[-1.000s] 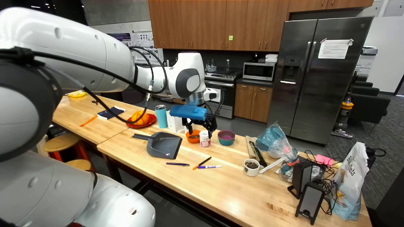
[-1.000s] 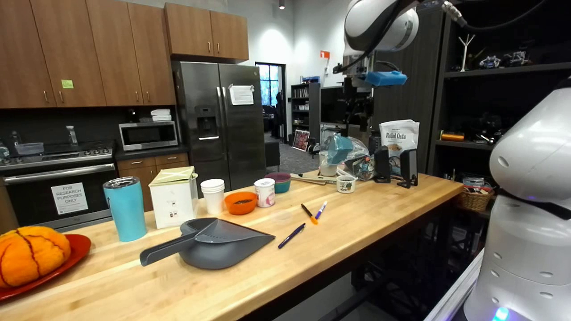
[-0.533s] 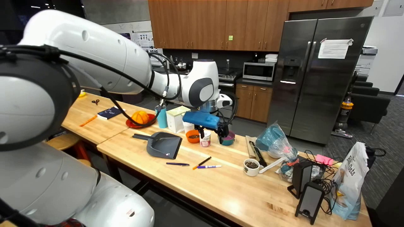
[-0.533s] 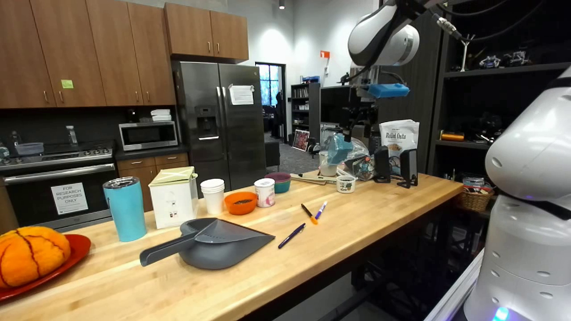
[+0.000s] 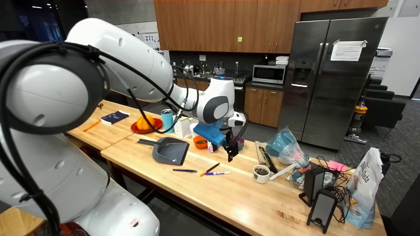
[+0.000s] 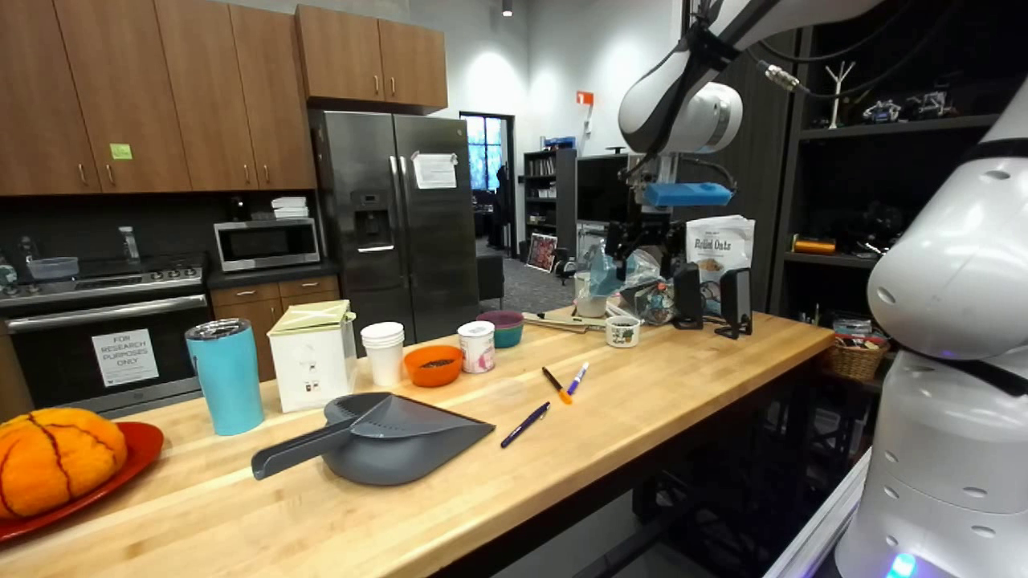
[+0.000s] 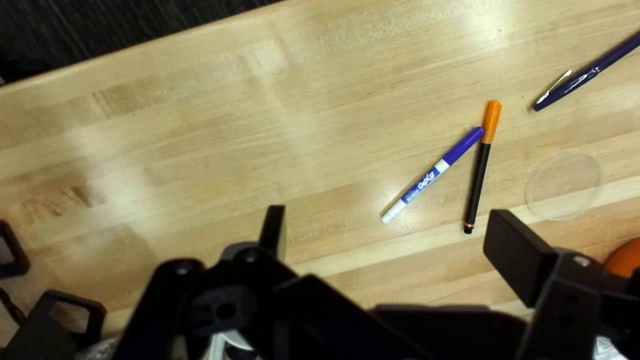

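Wrist view up, and the gripper (image 7: 389, 225) stands wide, its two black fingers (image 7: 520, 255) well apart with the wooden table (image 7: 300, 125) showing through the gap. Down on the wood, framed between those fingers and seen just above their tips, lies a white-and-purple marker (image 7: 432, 175), its cap right up against the orange cap of an orange-and-black pen (image 7: 481, 167). Toward the right, a dark blue pen (image 7: 590, 74) with a silver clip runs out of the frame, and a clear round disc (image 7: 564, 186) lies flat on the table, near the orange-and-black pen. Over to both exterior views: the gripper hangs above the table, fingers pointing down, a blue block (image 5: 210, 133) just above them. The marker and both pens rest on the tabletop below, with a grey dustpan (image 5: 169, 152) nearby. And what a line-up in an exterior view: a blue tumbler (image 6: 227, 385), a white box (image 6: 313, 365) with a pale green lid, a stack of white cups (image 6: 383, 357), an orange bowl (image 6: 434, 377) with dark bits inside, a white-and-pink tub (image 6: 478, 353) and a purple-and-teal bowl (image 6: 507, 335). Further along the table stands a small white cup (image 5: 261, 179) filled with dark bits, then come two black speakers (image 5: 323, 213), and a bag of oats (image 5: 362, 190) stands upright right beside them. Away at the opposite end, a bright orange pumpkin (image 6: 48, 457) sits on a red plate (image 6: 148, 449), well apart from the gripper.
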`<state>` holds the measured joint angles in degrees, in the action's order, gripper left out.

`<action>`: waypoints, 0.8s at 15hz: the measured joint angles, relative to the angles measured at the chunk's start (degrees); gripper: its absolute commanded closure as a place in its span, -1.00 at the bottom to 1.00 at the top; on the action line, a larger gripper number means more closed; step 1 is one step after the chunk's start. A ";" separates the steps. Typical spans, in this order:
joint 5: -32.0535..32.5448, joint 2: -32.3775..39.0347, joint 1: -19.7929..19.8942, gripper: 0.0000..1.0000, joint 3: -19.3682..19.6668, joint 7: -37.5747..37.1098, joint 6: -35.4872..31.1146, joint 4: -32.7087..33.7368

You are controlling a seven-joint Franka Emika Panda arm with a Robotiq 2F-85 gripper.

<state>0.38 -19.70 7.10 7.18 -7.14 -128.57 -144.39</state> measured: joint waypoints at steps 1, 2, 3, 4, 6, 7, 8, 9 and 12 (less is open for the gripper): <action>-0.67 0.83 0.00 -1.00 -0.13 -1.72 -0.54 -0.29; -1.16 1.62 0.00 -1.00 -0.26 -3.39 -1.29 -0.61; -1.74 2.36 0.00 -1.00 -0.42 -4.90 -2.09 -0.93; -2.18 3.03 0.00 -1.00 -0.59 -6.11 -3.00 -1.26; -3.34 4.18 0.00 -1.00 -0.79 -7.64 -4.69 -1.86; -3.91 4.70 0.00 -1.00 -0.80 -8.22 -5.56 -2.06; -4.27 5.24 0.03 -1.00 -0.79 -8.79 -6.45 -2.18; -4.49 5.81 0.08 -1.00 -0.79 -9.44 -7.38 -2.25; -5.87 7.64 0.16 -1.00 -0.79 -10.37 -10.71 -2.33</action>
<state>-5.48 -12.06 7.26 6.39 -17.51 -139.28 -146.72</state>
